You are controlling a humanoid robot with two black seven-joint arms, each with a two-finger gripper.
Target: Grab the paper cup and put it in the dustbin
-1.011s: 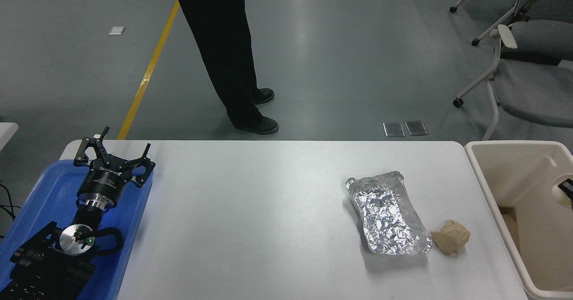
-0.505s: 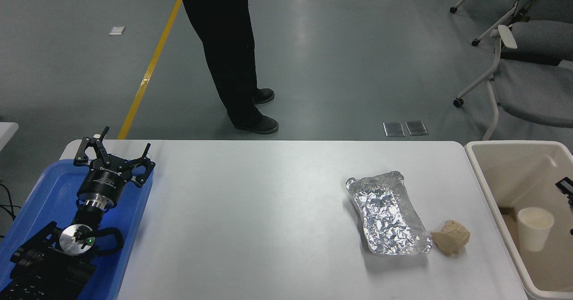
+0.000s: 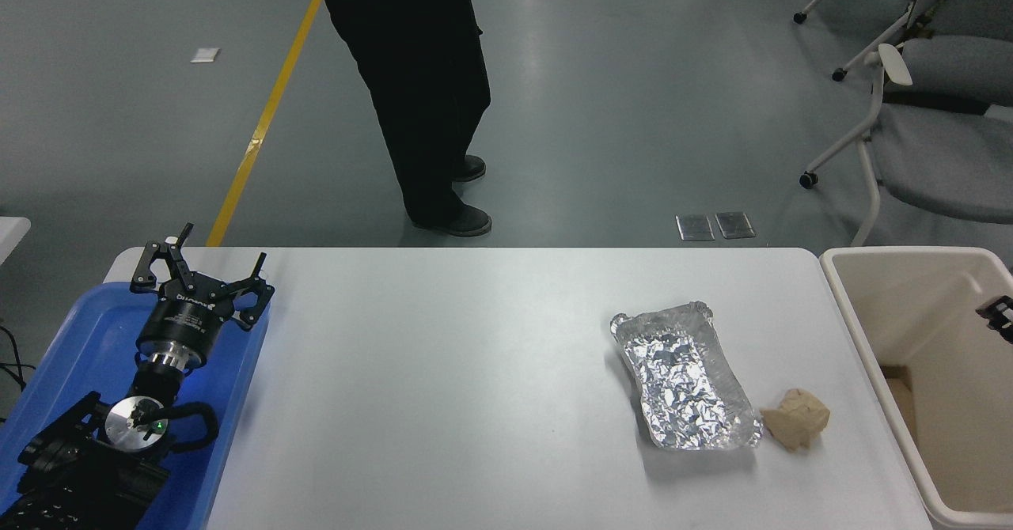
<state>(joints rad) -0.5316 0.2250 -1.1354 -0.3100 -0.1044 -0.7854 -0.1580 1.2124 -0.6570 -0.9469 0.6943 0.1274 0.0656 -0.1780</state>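
The paper cup does not show anywhere in the head view; the visible part of the bin's inside shows no cup. The beige dustbin [image 3: 902,253] stands at the table's right end, cut off by the picture's edge. Only a small black tip of my right gripper [image 3: 999,314] shows at the right edge, above the bin. My left gripper [image 3: 207,265] is parked open and empty over the blue tray [image 3: 87,332] at the lower left.
A crinkled silver foil tray [image 3: 684,380] lies right of the table's centre, with a small crumpled brown paper wad [image 3: 796,419] touching its near right corner. A person in black trousers [image 3: 427,87] stands beyond the far edge. Grey wheeled chairs [image 3: 942,119] stand at the back right.
The cup went from my right gripper over the bin, to falling inside the bin, to out of sight. My right gripper rose slightly at the right edge. The person shifted slightly right.
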